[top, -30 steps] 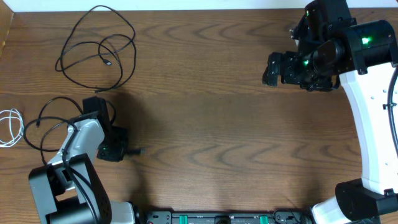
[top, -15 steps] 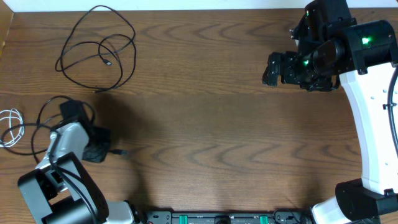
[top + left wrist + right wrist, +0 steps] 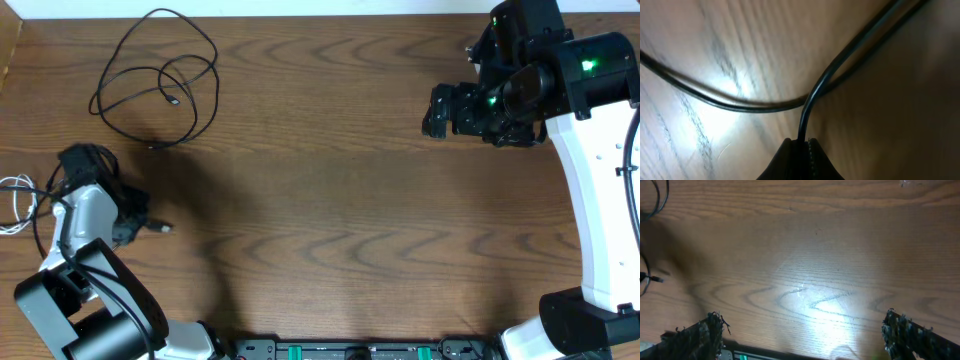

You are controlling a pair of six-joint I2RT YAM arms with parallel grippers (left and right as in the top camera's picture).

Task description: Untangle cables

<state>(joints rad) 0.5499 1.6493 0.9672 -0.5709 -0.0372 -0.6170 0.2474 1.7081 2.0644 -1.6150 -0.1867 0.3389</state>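
One black cable lies in loose loops at the far left of the table. My left gripper is shut on a second black cable; its plug end sticks out to the right. In the left wrist view the shut fingers pinch that black cable, which runs up and crosses another stretch of black cord. The white cable lies at the left edge, beside the held cable's loop. My right gripper is open and empty, high at the right, its fingers wide apart.
The table's left edge is close to the white cable and the left arm. The right wrist view shows bits of black cable at its far left. The control bar runs along the front edge.
My left arm has swung to the left, dragging the held black cable and its plug end toward the white cable. The right arm has not moved.
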